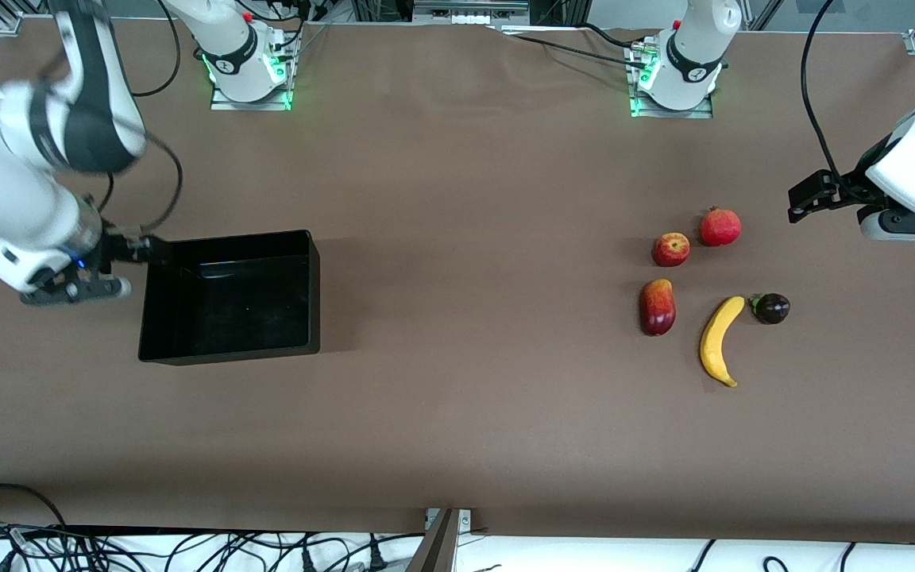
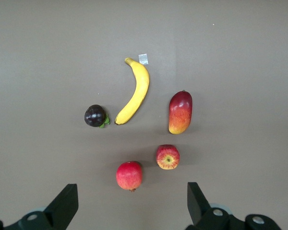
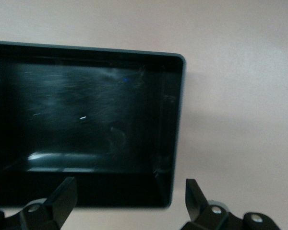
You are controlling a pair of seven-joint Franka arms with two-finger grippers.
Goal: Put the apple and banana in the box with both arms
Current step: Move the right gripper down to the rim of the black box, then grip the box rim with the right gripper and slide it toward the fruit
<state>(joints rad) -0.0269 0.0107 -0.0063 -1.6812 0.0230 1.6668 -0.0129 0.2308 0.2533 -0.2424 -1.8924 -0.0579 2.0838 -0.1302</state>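
The apple (image 1: 670,249) lies on the table beside the red pomegranate (image 1: 720,227). The banana (image 1: 720,340) lies nearer the front camera, between a mango (image 1: 657,307) and a dark purple fruit (image 1: 771,308). My left gripper (image 1: 801,200) is open and empty, up over bare table toward the left arm's end. Its wrist view shows the apple (image 2: 168,156), the banana (image 2: 135,92) and the open left gripper (image 2: 132,206). The black box (image 1: 310,290) is empty. My right gripper (image 1: 148,249) is open and empty over the box's end wall (image 3: 175,120); it also shows in the right wrist view (image 3: 129,199).
In the left wrist view the pomegranate (image 2: 129,175), mango (image 2: 180,112) and dark purple fruit (image 2: 95,115) lie close around the apple and banana. Brown table stretches between the box and the fruits. Cables lie along the table's front edge (image 1: 187,548).
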